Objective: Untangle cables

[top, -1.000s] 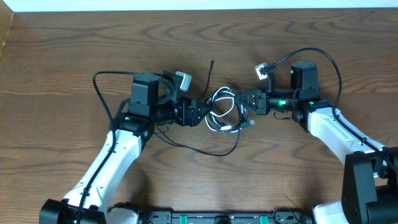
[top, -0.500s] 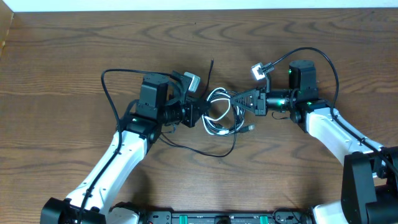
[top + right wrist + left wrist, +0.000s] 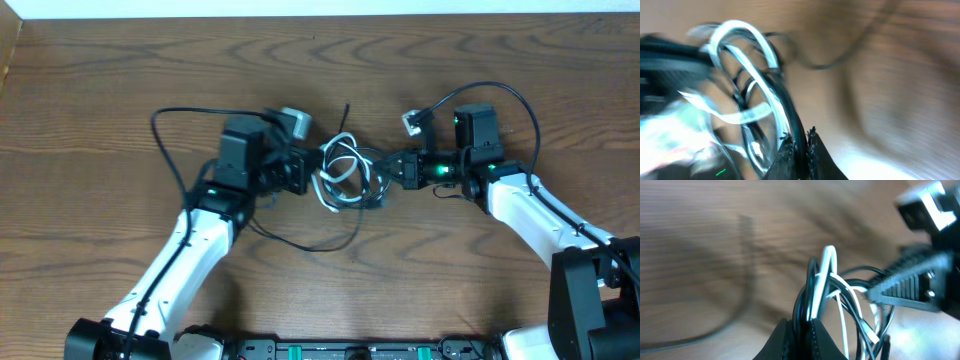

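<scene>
Cables (image 3: 343, 172) sit in a knot at mid-table (image 3: 100, 80), strung between the two grippers and partly lifted.

Left gripper (image 3: 308, 172): jaws closed, pinching black and white strands at the knot's left edge. The left wrist view shows white loops rising straight out of the fingertips (image 3: 790, 337).

Right gripper (image 3: 386, 168): jaws closed, clamped on a black strand at the knot's right edge, with white loops arching just beyond it.

One black strand trails from the knot down across the wood, and another short end points toward the far edge.
</scene>
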`<state>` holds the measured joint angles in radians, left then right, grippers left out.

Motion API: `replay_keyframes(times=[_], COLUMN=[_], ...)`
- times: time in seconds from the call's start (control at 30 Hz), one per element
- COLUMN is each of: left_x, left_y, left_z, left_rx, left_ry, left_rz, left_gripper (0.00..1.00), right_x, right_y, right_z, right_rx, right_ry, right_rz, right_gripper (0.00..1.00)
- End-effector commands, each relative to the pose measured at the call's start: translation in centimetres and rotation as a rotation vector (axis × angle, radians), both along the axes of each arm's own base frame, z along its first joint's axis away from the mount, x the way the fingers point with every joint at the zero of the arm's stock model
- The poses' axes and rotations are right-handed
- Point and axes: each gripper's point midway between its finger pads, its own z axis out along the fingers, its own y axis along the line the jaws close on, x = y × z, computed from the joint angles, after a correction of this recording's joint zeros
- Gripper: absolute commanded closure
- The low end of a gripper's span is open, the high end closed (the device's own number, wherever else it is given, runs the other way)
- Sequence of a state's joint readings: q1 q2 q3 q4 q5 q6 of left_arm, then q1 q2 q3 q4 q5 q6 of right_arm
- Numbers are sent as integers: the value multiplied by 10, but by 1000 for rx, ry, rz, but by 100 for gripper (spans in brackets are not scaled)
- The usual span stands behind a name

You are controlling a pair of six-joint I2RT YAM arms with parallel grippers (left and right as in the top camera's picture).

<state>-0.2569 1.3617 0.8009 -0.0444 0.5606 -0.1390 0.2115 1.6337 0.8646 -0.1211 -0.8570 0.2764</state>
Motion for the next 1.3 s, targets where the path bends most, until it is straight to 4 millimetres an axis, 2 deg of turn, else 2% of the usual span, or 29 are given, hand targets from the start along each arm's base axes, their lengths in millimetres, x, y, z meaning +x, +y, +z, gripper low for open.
replay_keyframes(times=[0.0,0.17,0.3,0.37,0.5,0.63,0.7,0.87,1.07,1.27], left_x=[24,30,32,37,45,43,42,34,19,9], left_y=[43,60,66,79,128,140,144,181,174,175], left_z=[-1,-2,-2,-4,-14,-18,-21,-30,-45,-53], left_rx=[38,-5,-5,8,13,13,33,175,186,210], left_ry=[-4,38,41,51,117,144,150,147,238,283], left_rz=[185,272,298,374,675,728,748,908,868,864], left_gripper=[93,93,92,92,93,92,93,92,92,92], right_x=[29,28,29,28,22,23,24,24,22,24], right_y=[-52,-92,-102,-114,-150,-144,-149,-164,-144,-143], right_z=[-33,-56,-60,-63,-70,-69,-69,-66,-61,-60], right_rx=[-296,-492,-539,-600,-720,-649,-665,-686,-568,-560], right_ry=[-26,54,59,62,120,145,139,142,167,161], right_rz=[-239,-415,-456,-491,-634,-624,-634,-678,-610,-608], right_gripper=[99,99,99,99,99,99,99,99,99,99])
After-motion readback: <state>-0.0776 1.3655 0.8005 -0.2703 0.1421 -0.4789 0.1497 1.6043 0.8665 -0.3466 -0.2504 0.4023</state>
